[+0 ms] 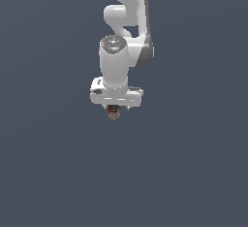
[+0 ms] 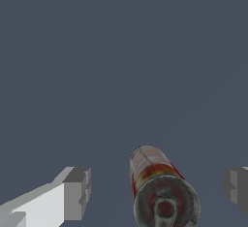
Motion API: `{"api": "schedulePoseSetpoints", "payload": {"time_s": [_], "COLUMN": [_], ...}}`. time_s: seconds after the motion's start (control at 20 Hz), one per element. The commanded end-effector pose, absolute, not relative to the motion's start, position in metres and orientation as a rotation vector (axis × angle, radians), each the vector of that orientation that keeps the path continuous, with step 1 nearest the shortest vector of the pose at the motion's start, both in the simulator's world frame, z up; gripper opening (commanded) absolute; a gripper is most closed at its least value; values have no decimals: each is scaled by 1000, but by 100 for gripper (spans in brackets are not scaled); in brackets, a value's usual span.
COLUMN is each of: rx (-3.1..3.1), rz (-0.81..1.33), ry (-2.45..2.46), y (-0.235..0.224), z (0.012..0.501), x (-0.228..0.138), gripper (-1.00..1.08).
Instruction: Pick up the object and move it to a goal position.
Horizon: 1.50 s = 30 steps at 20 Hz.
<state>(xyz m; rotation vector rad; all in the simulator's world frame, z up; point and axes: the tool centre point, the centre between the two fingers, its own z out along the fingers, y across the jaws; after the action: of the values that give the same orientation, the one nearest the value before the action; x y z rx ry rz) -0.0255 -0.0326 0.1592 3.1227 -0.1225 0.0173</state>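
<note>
The object is a tiny stubby cylinder, dark red and white above and tan-grey below, showing just under the white gripper in the exterior view. In the wrist view the object lies between the two grey fingertips, with a visible gap on each side. It has a red and white side and a round grey end facing the camera. The gripper is open around the object and does not touch it.
A plain dark grey-blue surface fills both views. The white arm rises from the gripper toward the top of the exterior view. No other objects show.
</note>
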Motion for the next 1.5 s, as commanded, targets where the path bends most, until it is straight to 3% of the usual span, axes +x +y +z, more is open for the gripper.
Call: {"api": "schedulePoseSetpoints", "payload": {"time_s": [0.0,0.6,1.05,1.45], "rx": [3124,3123,3122,3122], "rz": [13,1,0,0], "ry": [-170,-338,-345,-348], "y": [-37,-52,-52,-52], "z": [152,129,123,88], "x": [-38,-84,-86,-88], "gripper": [100,100,100,100]}}
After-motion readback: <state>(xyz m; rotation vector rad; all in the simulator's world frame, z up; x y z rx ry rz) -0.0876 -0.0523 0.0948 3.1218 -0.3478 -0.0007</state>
